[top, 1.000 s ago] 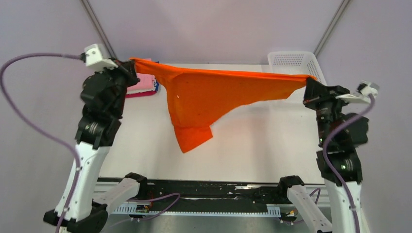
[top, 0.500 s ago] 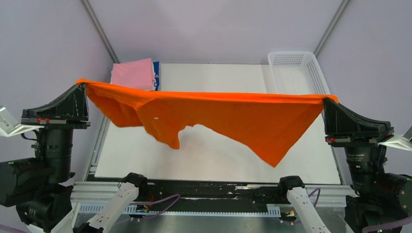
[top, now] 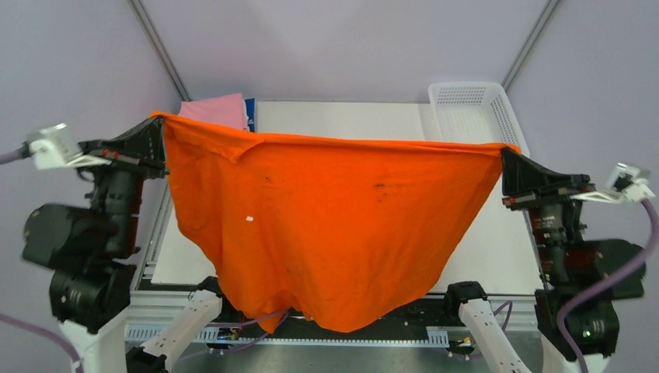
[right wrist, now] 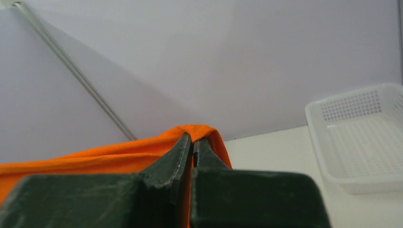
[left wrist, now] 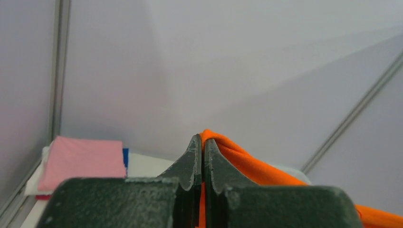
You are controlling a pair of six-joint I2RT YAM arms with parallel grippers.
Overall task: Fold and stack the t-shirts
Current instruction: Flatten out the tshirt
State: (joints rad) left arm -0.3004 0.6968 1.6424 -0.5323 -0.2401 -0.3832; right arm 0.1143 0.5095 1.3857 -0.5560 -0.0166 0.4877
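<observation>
The large orange t-shirt [top: 326, 225] hangs spread in the air between both arms and drapes down past the table's near edge. My left gripper [top: 159, 120] is shut on its upper left corner; the left wrist view shows the cloth [left wrist: 237, 161] pinched at the gripper's tips [left wrist: 201, 142]. My right gripper [top: 507, 151] is shut on its upper right corner; the right wrist view shows the cloth [right wrist: 95, 159] pinched at the gripper's tips [right wrist: 192, 140]. A stack of folded shirts with a pink one [top: 214, 109] on top lies at the table's far left, also in the left wrist view [left wrist: 85, 159].
A white plastic mesh basket [top: 470, 109] stands at the table's far right corner, also in the right wrist view [right wrist: 361, 137]. The white table [top: 342, 116] shows behind the shirt. Slanted frame poles stand at both far corners.
Both grippers have come inward and back from the table's sides. The orange shirt has swung toward the camera and now hangs open as a broad sheet, hiding most of the table.
</observation>
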